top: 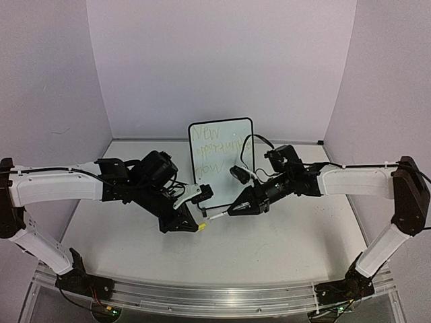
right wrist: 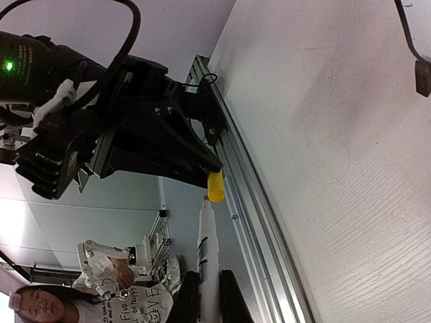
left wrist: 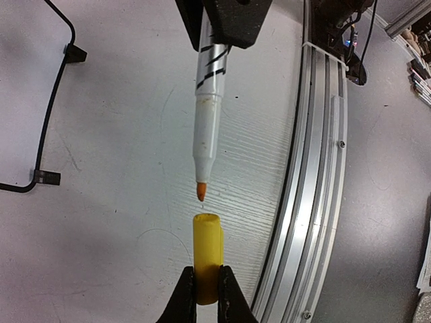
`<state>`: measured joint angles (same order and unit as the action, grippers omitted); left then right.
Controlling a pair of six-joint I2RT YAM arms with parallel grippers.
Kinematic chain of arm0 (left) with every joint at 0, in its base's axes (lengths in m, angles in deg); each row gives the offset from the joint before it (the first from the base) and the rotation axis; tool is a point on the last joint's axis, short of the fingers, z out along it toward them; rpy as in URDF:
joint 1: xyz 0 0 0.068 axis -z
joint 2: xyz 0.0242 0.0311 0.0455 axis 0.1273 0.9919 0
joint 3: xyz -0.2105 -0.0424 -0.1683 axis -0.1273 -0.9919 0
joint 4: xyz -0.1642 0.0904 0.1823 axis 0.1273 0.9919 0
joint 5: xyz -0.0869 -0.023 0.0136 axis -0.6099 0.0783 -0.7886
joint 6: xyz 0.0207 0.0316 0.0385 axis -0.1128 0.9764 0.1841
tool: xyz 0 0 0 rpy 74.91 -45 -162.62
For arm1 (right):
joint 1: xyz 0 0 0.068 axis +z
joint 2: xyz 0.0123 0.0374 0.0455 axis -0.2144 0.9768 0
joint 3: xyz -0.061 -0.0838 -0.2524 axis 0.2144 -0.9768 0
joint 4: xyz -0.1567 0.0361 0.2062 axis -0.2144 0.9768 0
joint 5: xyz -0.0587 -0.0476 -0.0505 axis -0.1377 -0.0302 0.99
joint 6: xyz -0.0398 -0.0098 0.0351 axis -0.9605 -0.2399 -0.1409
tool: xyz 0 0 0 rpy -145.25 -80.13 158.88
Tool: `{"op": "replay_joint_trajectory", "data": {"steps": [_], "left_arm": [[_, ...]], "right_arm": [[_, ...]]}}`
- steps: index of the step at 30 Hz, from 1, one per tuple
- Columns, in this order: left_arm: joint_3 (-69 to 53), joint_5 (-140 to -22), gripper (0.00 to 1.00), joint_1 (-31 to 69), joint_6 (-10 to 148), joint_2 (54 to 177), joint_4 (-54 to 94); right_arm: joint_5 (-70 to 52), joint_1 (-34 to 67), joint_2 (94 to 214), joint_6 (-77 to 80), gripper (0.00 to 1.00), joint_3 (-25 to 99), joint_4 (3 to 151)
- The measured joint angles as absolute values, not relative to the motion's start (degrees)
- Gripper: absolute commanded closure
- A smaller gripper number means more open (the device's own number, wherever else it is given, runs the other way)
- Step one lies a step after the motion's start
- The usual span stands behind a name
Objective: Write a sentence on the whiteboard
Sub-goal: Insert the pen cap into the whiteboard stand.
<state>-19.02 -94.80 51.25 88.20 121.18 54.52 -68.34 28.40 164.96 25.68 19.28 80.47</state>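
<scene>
Top view. You have the whiteboard (top: 221,151) standing upright at 12 o'clock on the table (top: 283,249), near the back wall. The sentence (top: 219,149) sits on it in three faint yellow-green lines; the words are too thin to read here. Both arms meet just in front of the board, toward 6 o'clock from it. Your right gripper (top: 234,211) is clamped on a white marker (top: 217,216) that points to about 8 o'clock. Your left gripper (top: 196,226) is pinched narrow on the yellow cap (top: 201,227), just beside the marker's tip.

Left wrist view. The cap (left wrist: 207,252) stands at 6 o'clock, its lower end squeezed between the two black fingers (left wrist: 183,299), its open end up. The marker (left wrist: 207,114) comes down from 12 o'clock out of the right gripper (left wrist: 225,20), orange tip pointing at the cap. Tip and cap are near but apart. A metal rail (left wrist: 313,168) runs along the 3 o'clock side and the whiteboard's black edge (left wrist: 47,114) lies at 9 o'clock.

Right wrist view. The marker (right wrist: 207,252) rises from 6 o'clock, held tight between your right fingers (right wrist: 229,299). The cap (right wrist: 215,186) sits just past the tip, toward 1 o'clock, carried by the left gripper (right wrist: 202,165). Only a bit of the whiteboard's black edge is in this view, at 2 o'clock.
</scene>
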Motion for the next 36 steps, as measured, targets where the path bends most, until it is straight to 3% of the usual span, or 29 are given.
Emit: {"op": "replay_joint_trajectory", "data": {"steps": [36], "left_arm": [[-19.04,-94.82,1.00,51.25,88.18,121.18,54.50]], "right_arm": [[-68.57,29.69,166.75,25.66,1.00,19.28,80.46]]}}
